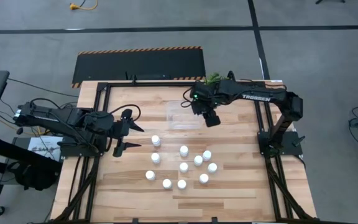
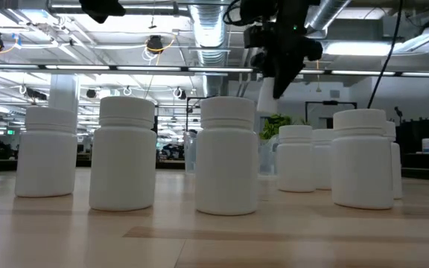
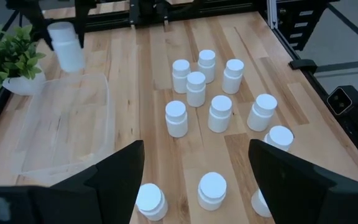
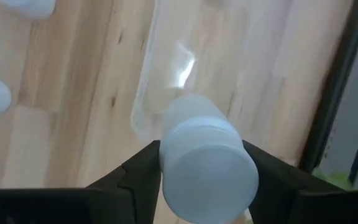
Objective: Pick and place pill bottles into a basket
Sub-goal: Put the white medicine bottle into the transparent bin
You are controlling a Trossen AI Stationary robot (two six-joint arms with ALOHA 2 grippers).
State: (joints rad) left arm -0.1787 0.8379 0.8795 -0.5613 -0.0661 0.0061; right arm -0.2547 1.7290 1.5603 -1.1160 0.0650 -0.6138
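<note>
The right gripper [image 4: 201, 163] is clamping one pill bottle [image 4: 205, 158] above the basket [image 3: 61, 127]; release is seemingly next. The left gripper [image 1: 128, 132] is waiting wide-jawed beside the remaining bottles [image 1: 184, 167].

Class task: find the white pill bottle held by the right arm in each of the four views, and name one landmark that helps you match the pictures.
High view: mostly hidden under the right end effector, at the clear plastic bin.
Low view: the small white cylindrical pill bottle hangs top centre.
Left wrist view: top left, above the bin.
Right wrist view: bottom centre, between the fingers.
Shared landmark: the small green potted plant.
</note>
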